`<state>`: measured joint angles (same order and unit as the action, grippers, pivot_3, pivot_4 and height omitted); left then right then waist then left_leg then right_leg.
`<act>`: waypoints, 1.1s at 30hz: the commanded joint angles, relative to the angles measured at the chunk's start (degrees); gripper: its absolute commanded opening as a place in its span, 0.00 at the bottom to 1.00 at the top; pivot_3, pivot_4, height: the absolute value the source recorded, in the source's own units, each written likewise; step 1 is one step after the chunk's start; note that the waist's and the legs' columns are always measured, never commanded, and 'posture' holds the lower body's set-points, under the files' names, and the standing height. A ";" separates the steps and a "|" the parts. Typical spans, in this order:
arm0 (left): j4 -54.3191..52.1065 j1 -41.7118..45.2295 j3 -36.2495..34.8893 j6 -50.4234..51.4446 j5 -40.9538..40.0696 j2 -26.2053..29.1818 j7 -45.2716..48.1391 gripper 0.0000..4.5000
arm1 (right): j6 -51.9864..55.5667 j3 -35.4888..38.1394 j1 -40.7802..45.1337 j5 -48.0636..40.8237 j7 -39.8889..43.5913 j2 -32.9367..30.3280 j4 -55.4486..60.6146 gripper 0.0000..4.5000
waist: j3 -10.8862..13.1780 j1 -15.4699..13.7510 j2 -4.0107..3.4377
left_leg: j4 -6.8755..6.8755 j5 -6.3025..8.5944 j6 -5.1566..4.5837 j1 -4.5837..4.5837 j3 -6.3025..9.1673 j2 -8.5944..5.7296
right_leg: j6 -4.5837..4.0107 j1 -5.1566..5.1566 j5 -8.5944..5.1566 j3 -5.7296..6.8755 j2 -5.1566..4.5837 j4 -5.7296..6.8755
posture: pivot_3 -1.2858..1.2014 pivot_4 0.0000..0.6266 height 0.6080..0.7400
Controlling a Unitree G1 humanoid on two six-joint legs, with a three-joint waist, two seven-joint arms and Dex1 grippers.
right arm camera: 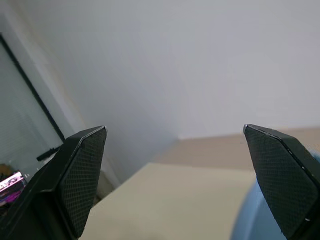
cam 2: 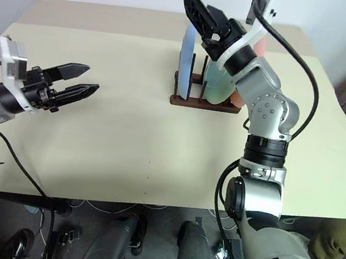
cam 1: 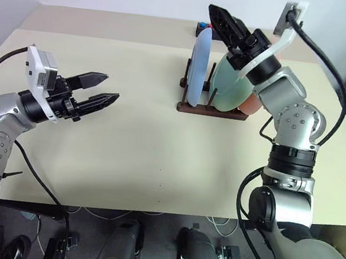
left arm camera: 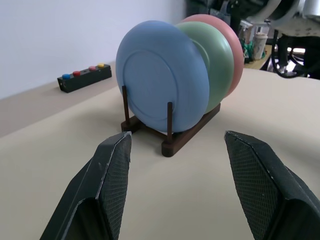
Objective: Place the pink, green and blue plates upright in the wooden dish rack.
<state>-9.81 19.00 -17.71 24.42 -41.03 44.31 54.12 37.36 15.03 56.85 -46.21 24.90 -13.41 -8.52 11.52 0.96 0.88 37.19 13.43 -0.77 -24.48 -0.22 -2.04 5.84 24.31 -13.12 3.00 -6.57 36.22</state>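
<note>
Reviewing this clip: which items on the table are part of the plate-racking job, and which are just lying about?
Part of the job:
- light-blue round plate
- mint-green round plate
- salmon-pink round plate
- dark-brown wooden dish rack, holding all three upright

Lying about:
- black box with coloured buttons, by the table's far edge

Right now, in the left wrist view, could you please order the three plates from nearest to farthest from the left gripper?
1. Blue plate: front of the wooden dish rack, facing the left gripper.
2. Green plate: middle, behind the blue one.
3. Pink plate: at the back, farthest.
</note>
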 commanded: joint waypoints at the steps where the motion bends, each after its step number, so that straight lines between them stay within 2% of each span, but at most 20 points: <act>1: -1.77 1.33 -1.07 -0.37 -0.72 0.16 0.19 0.68 | -1.27 0.57 -0.05 0.05 4.29 -4.08 4.52 1.00 | 0.00 -0.25 0.00 | 0.00 0.00 0.00 0.00 0.00 0.00 | 0.00 -0.01 0.00 0.00 0.00 -0.01 | 0.52 0.24 0.96; 2: -1.76 1.34 -1.02 -0.35 -0.77 0.13 0.28 0.68 | -1.19 0.13 -1.64 0.46 6.60 -6.07 5.30 1.00 | 0.00 -0.32 0.01 | 0.00 0.00 0.00 -0.01 0.00 -0.01 | 0.00 -0.01 0.00 0.00 0.00 -0.02 | 0.52 0.24 0.96; 5: -1.83 1.28 -0.80 -0.18 -0.97 0.03 0.58 0.68 | -0.82 -0.01 -6.78 0.91 12.80 -11.90 7.29 0.82 | -0.04 -0.48 0.06 | 0.01 0.01 -0.02 0.00 0.04 -0.02 | 0.01 -0.10 0.00 0.02 0.00 -0.09 | 0.52 0.24 0.96; 7: -1.86 1.21 -0.56 -0.16 -0.97 -0.02 0.92 0.68 | -1.50 -0.79 -11.87 1.87 19.75 -17.45 9.54 0.60 | -0.04 -0.55 0.06 | 0.04 0.01 -0.03 0.00 0.04 -0.03 | 0.01 -0.13 0.00 0.02 -0.01 -0.10 | 0.52 0.24 0.96; 8: -1.72 1.30 -0.49 -0.13 -1.01 -0.07 1.06 0.68 | -3.39 -0.69 -14.58 2.64 23.34 -19.87 10.43 0.52 | -0.03 -0.48 0.06 | 0.05 0.01 -0.04 0.00 0.05 -0.03 | 0.01 -0.16 -0.01 0.03 -0.01 -0.10 | 0.52 0.24 0.96; 9: -1.51 1.59 -0.23 -0.07 -1.01 -0.15 1.20 0.68 | -3.47 0.49 -16.74 1.78 26.19 -22.02 10.71 0.38 | -0.03 -0.42 0.06 | 0.05 0.02 -0.04 0.00 0.04 -0.03 | 0.01 -0.16 -0.01 0.03 -0.01 -0.10 | 0.52 0.24 0.96; 12: -0.93 2.59 0.61 0.09 -0.95 -0.39 1.64 0.68 | -5.80 0.44 -21.14 3.03 31.60 -26.10 10.87 0.04 | -0.02 -0.03 0.04 | 0.05 0.01 -0.05 0.02 0.03 -0.01 | 0.01 -0.15 0.00 0.03 -0.01 -0.08 | 0.52 0.24 0.96; 17: 0.52 4.90 2.04 -0.02 -0.12 -0.80 2.42 0.68 | -13.99 -5.51 -26.00 13.26 35.37 -29.44 8.63 0.02 | -0.04 -0.16 0.05 | 0.09 0.01 -0.04 0.08 0.00 0.08 | 0.00 -0.17 0.00 0.02 0.07 -0.06 | 0.52 0.24 0.96; 22: 1.05 5.62 2.26 -0.08 0.12 -0.58 2.92 0.68 | -17.76 -7.83 -26.37 18.03 34.46 -28.59 6.53 0.02 | -0.04 -0.36 0.04 | 0.14 0.01 -0.04 0.05 -0.01 0.04 | 0.00 -0.17 0.01 0.01 0.01 -0.07 | 0.52 0.24 0.96; 28: 0.05 5.19 1.73 0.45 0.03 -0.27 2.56 0.68 | -27.78 -10.20 -24.22 26.74 30.00 -26.13 0.47 0.02 | -0.04 -0.36 0.05 | 0.15 0.01 -0.03 0.06 0.01 0.03 | 0.00 -0.20 0.01 0.02 0.01 -0.09 | 0.52 0.24 0.96; 33: -0.69 4.93 1.19 0.80 -0.19 0.18 2.23 0.68 | -42.30 -12.33 -23.00 35.95 25.99 -25.60 -3.50 0.02 | -0.04 -0.32 0.05 | 0.15 0.00 -0.02 0.06 0.01 0.02 | 0.00 -0.19 0.01 0.02 0.01 -0.08 | 0.52 0.24 0.96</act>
<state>-8.21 23.39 -14.77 25.07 -40.60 43.62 56.55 0.16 2.25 32.39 -12.48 52.60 -39.24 -11.65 11.48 0.64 0.93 37.34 13.43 -0.79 -24.43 -0.21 -2.01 5.84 24.12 -13.12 3.01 -6.56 36.14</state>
